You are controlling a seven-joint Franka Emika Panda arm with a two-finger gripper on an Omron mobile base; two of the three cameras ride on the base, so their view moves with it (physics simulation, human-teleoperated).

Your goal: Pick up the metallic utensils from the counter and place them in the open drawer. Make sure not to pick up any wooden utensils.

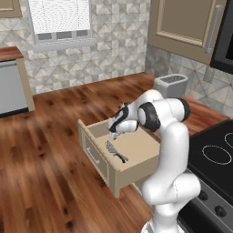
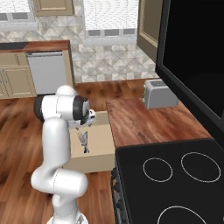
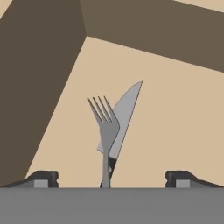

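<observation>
The open drawer (image 1: 98, 157) (image 2: 98, 159) juts from under the counter (image 1: 202, 113) (image 2: 148, 118). On its beige floor (image 3: 175, 113) lie two metallic utensils: a silver fork (image 3: 106, 127) resting across a silver-bladed knife (image 3: 127, 103) with a black handle. Both also show as a small grey cluster (image 1: 115, 152) (image 2: 83, 142). My gripper (image 1: 113, 133) (image 2: 81, 127) (image 3: 111, 177) hangs just above them inside the drawer, open, with its fingertips (image 3: 43, 177) far apart and nothing between them. The wooden utensils are out of view.
A grey toaster (image 1: 170, 84) (image 2: 159, 94) stands at the back of the counter. A black stovetop (image 1: 214, 154) (image 2: 175, 175) lies to the right of the drawer. The drawer's darker side walls (image 3: 39, 74) rise close on the left and behind.
</observation>
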